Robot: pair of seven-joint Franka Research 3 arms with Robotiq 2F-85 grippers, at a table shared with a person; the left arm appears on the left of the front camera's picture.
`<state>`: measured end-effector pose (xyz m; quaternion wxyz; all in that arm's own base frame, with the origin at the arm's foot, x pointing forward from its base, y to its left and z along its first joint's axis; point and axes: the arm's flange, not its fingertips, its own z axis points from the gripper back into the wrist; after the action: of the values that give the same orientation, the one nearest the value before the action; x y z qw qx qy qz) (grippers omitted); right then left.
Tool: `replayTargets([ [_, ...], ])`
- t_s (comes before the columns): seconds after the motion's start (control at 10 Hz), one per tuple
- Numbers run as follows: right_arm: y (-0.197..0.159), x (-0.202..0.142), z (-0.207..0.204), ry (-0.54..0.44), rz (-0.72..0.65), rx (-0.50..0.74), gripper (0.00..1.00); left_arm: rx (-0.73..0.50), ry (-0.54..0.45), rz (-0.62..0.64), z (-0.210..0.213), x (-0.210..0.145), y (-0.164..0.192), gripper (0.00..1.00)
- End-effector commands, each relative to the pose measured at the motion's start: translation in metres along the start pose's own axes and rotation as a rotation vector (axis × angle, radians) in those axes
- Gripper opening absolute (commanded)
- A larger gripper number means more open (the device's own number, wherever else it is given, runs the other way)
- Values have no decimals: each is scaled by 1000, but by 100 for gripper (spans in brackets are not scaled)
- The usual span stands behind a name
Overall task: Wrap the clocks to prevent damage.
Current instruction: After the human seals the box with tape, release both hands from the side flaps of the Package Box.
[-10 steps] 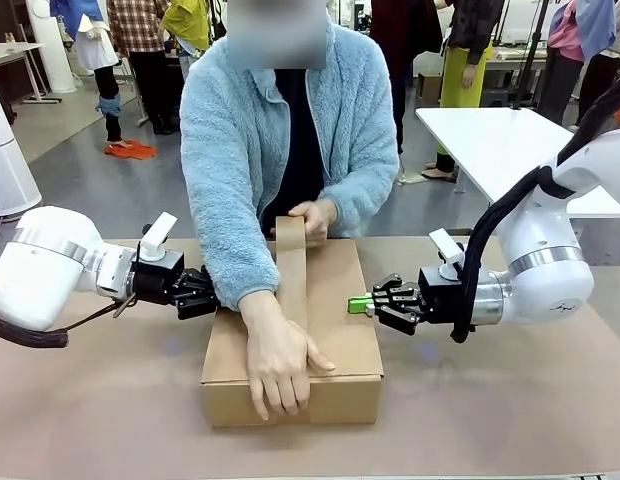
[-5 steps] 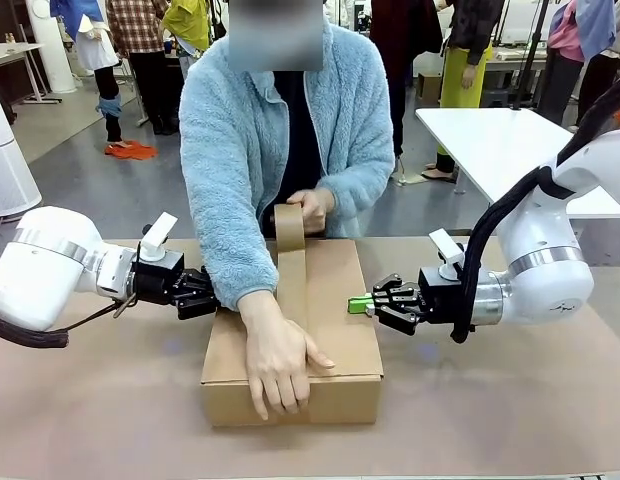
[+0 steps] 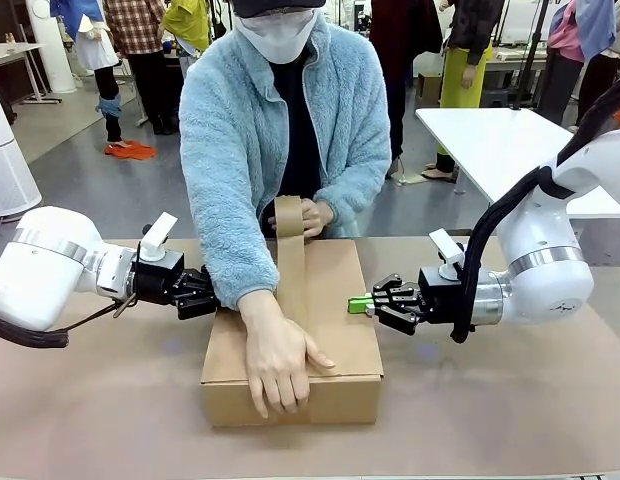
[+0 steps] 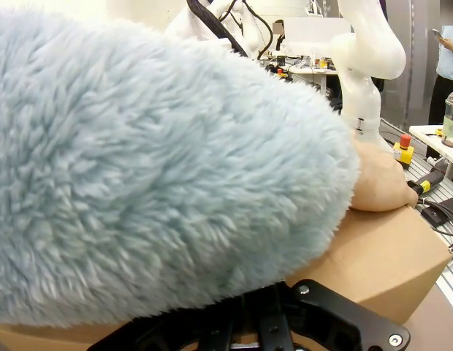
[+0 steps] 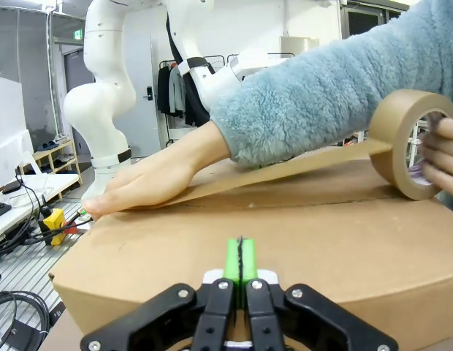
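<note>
Your right gripper [image 3: 362, 304] is clenched, green pads pressed flat together, grasping nothing; its tips reach over the right edge of the cardboard box's lid. Your left gripper [image 3: 202, 296] is also clenched and empty, its tips over the left edge of the box's lid, with the person's fluffy blue sleeve [image 3: 235, 225] lying right over it, so you have almost no room above it. The box is plain matte brown, rectangular with crisp edges, and stands mid-table between both grippers. A strip of smooth brown tape [image 3: 291, 270] runs along the middle of its lid. At the box's near edge, one of the person's hands [image 3: 278, 362] presses the strip flat; at the far edge the other hand [image 3: 312, 214] holds the tape roll [image 5: 413, 143] upright. The tan table [image 3: 510, 400] lies bare on the box's near side and to its right.
</note>
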<state>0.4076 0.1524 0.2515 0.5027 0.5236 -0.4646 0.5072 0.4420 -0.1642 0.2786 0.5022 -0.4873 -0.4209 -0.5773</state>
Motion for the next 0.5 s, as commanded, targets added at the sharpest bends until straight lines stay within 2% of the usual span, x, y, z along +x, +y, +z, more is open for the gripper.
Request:
replayTargets([
  [0.0, 0, -1, 0, 9, 0, -8, 1, 7, 5, 1, -2, -1, 0, 0],
  [0.4, 0, -1, 0, 9, 0, -8, 1, 7, 5, 1, -2, -1, 0, 0],
])
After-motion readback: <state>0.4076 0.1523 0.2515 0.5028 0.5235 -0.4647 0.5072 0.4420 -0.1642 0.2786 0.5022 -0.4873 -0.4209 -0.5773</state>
